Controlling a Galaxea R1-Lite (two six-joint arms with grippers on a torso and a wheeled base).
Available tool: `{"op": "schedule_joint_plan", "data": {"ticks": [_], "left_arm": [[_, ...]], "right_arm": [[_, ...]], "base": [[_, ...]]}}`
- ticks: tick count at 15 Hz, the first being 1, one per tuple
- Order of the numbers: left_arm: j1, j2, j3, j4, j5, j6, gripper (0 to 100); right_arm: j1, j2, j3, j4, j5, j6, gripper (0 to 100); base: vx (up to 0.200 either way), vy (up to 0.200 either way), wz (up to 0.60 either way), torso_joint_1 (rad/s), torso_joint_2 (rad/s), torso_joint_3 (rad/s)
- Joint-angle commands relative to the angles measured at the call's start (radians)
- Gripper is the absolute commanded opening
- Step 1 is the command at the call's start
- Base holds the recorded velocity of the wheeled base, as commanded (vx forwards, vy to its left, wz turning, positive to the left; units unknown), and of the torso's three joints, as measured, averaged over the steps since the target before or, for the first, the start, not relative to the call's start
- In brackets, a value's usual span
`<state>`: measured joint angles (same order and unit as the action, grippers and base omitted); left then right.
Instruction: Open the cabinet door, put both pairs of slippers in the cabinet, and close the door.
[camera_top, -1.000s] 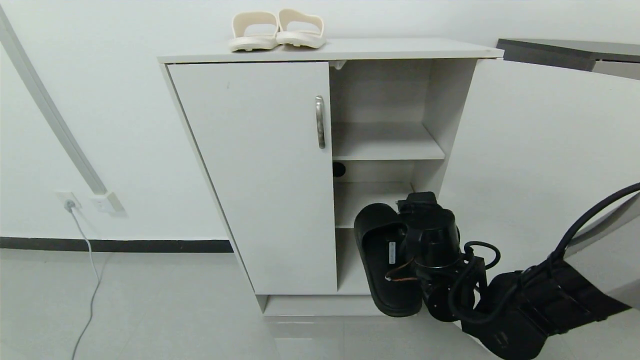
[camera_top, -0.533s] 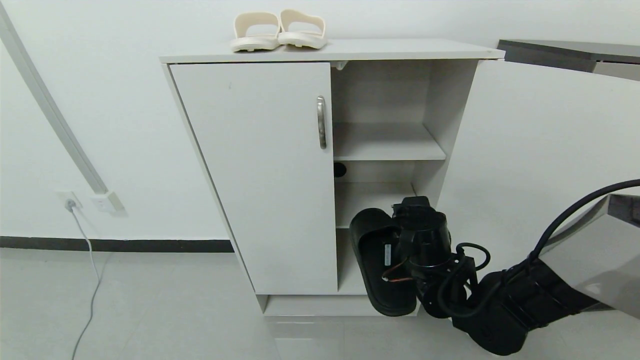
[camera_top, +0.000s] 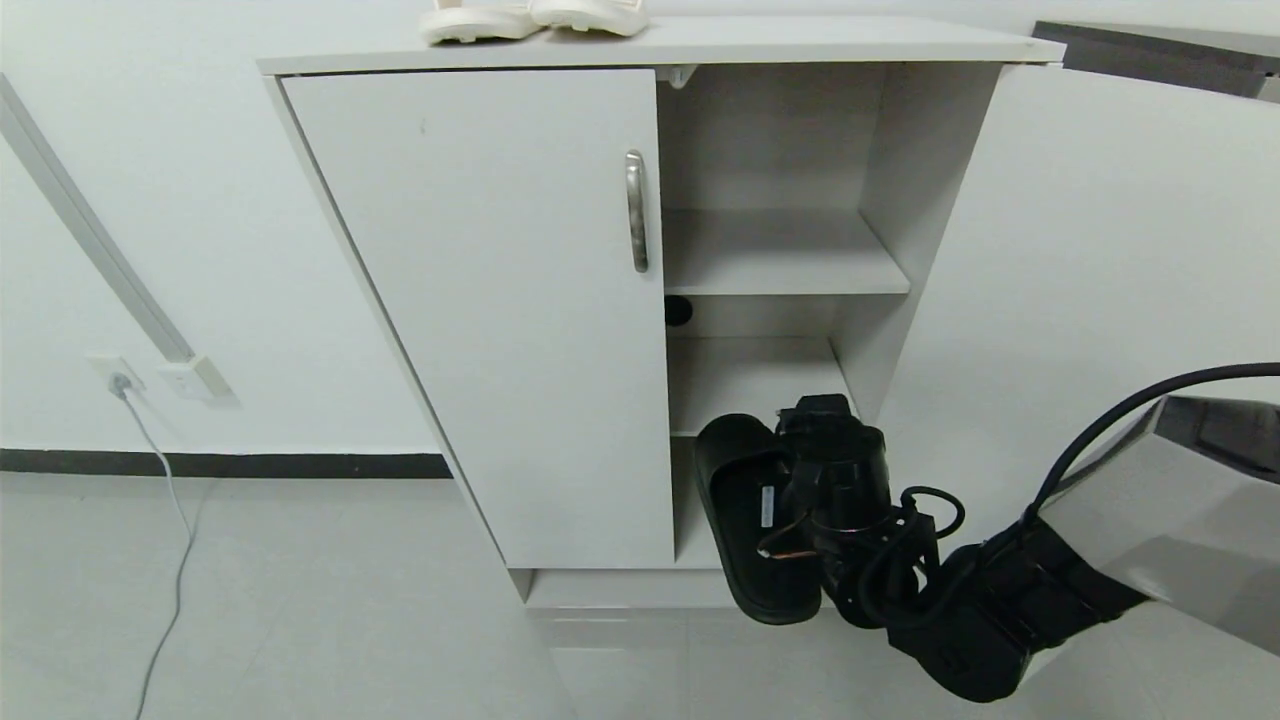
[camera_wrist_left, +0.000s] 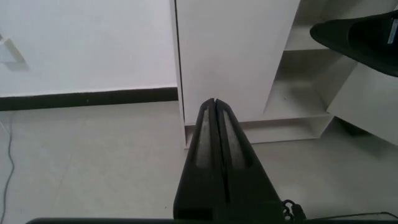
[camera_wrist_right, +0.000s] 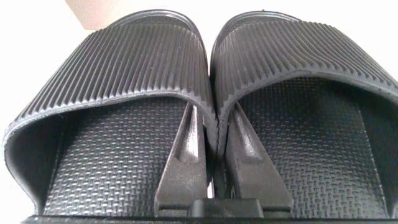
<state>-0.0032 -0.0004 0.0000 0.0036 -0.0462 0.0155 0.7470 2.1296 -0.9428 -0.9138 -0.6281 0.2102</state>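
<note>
The right gripper (camera_wrist_right: 211, 134) is clamped on the touching inner straps of the black ribbed rubber slippers (camera_top: 740, 545). It holds them on edge just before the open lower right compartment of the white wooden cabinet (camera_top: 480, 300). The cream slide slippers (camera_top: 530, 18) sit on the cabinet's top, and the left gripper (camera_wrist_left: 214, 106), fingers pressed together, hangs low before the cabinet.

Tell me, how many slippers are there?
4. Two black slippers are pinched together in the right gripper by the open cabinet; two cream slippers sit on its top, partly cut off.
</note>
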Motion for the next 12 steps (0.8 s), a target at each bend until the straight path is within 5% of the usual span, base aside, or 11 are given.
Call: {"op": "schedule_joint_plan", "data": {"ticks": [1, 3, 7, 12], "left_arm": [[0.000, 0.002, 0.000, -0.001, 0.000, 0.000, 0], [0.000, 0.002, 0.000, 0.001, 0.000, 0.000, 0], [0.000, 0.002, 0.000, -0.001, 0.000, 0.000, 0], [0.000, 0.002, 0.000, -0.001, 0.000, -0.002, 0]], "right_arm": [[-0.008, 0.061, -0.034, -0.033, 0.014, -0.026, 0], [-0.020, 0.102, -0.054, -0.071, 0.018, -0.051, 0], [-0.064, 0.190, -0.068, -0.372, 0.010, -0.193, 0], [-0.081, 0.197, -0.073, -0.382, 0.008, -0.204, 0]], "base": [[0.000, 0.000, 0.00, 0.002, 0.01, -0.198], [0.000, 0.000, 0.00, 0.007, 0.00, -0.193], [0.000, 0.000, 0.00, 0.005, 0.00, -0.183], [0.000, 0.000, 0.00, 0.000, 0.00, -0.016]]}}
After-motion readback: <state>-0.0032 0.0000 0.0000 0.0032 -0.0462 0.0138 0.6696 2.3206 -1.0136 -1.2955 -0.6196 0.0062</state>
